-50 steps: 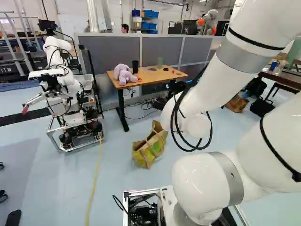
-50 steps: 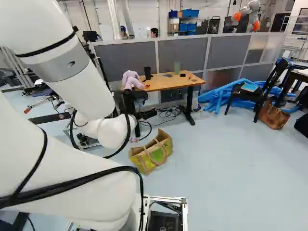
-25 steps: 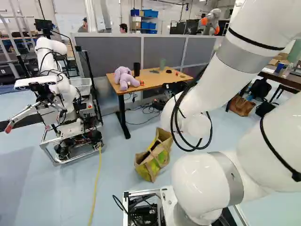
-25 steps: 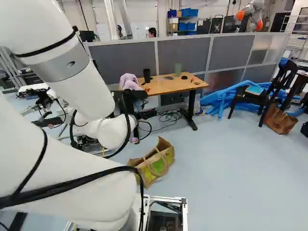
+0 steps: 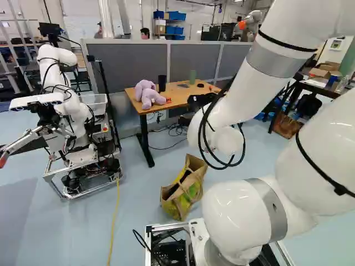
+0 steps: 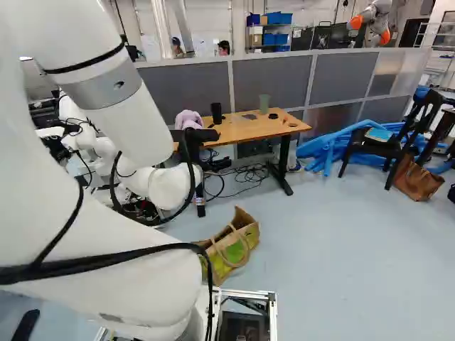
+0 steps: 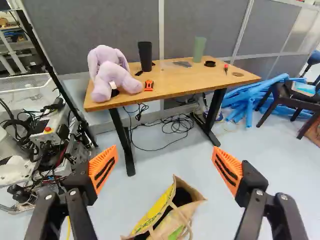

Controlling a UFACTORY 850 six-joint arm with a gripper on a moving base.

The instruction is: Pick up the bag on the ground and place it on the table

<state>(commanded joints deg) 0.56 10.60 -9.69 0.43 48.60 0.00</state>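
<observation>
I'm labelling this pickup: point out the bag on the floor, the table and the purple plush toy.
Bag [image 5: 178, 205]: left base view, on its yellow-green side.
Table [image 7: 180, 86]: wrist view, on the bare wooden top.
Plush toy [image 7: 110, 74]: wrist view, on its body.

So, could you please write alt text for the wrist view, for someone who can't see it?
The black gripper is open and empty; past its orange-padded fingers, a tan bag is on the floor. Beyond, a purple plush toy and two cups stand on a table.
</observation>
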